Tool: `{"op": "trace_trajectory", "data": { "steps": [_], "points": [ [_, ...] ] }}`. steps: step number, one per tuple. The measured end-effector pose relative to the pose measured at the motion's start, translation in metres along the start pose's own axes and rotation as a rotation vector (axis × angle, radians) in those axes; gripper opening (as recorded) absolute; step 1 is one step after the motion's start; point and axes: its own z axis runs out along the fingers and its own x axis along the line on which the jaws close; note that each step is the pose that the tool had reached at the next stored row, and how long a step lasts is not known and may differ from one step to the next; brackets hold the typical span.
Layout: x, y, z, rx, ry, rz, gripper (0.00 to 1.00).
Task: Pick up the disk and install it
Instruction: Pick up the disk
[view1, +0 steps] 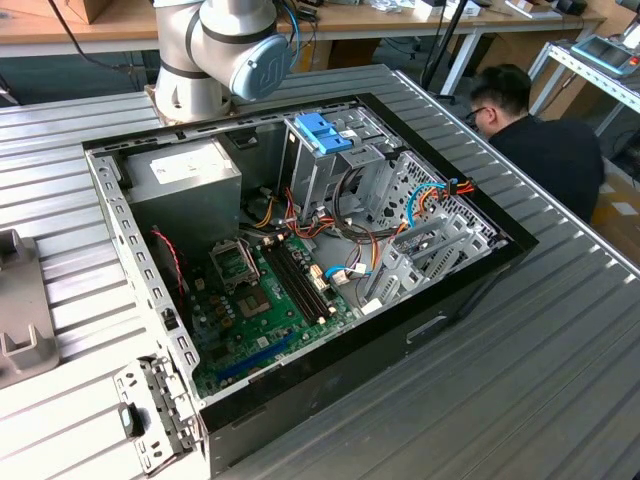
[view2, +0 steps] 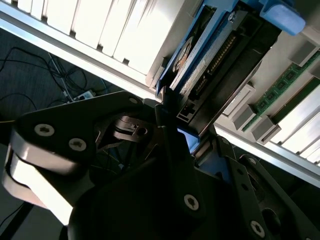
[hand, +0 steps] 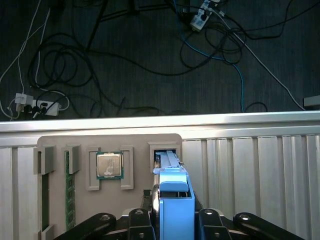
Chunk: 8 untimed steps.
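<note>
The hand (hand: 173, 216) looks clamped on the disk (hand: 172, 192), which stands on edge in a slot of the grey holder (hand: 112, 205) on the tabletop (hand: 250, 175). A crooked pull could jam it or drag the holder up.

Cannot see the near end of the flat grey metal disk (hand: 173, 199) framed in light blue plastic, cut by the first wrist view's edge at the black gripper (hand: 172, 220). In the exterior view, loses the upper part of the pale robot arm (view1: 215, 50) at eleven o'clock of the open black computer case (view1: 445, 308), the legs of the dark-clad person (view1: 545, 150) at two o'clock.
</note>
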Motion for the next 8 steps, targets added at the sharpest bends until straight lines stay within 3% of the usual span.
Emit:
{"op": "trace_trajectory", "data": {
  "steps": [8],
  "points": [
    [0.0000, 0.0001, -0.0017, 0.0001, 0.0000, 0.000, 0.37]
  ]
}}
